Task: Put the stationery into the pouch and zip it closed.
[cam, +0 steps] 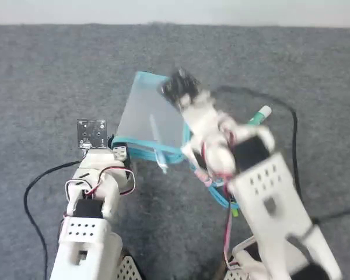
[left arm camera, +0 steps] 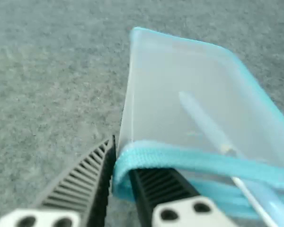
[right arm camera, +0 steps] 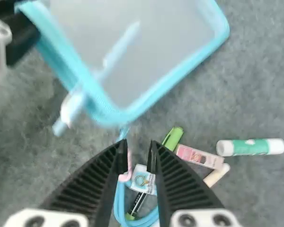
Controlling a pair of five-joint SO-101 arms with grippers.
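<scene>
The left arm stretches low over the grey, felt-like desk [cam: 46, 76], and the ribbed black left claw [left arm camera: 121, 163] is clamped on the near corner of the pouch [left arm camera: 189, 90], pinching its woven teal zip band. The right arm bends down alongside, with the right claw [right arm camera: 135, 144] narrowly parted just short of the zip edge's other end and a teal strip running under the gap. Farther out, the frosted, soft rectangular pouch spreads over the desk with a pale pen [right arm camera: 119, 45] poking from its mouth. A green-and-white stick [right arm camera: 250, 147] and a pink block [right arm camera: 199, 157] lie loose beside the right claw.
</scene>
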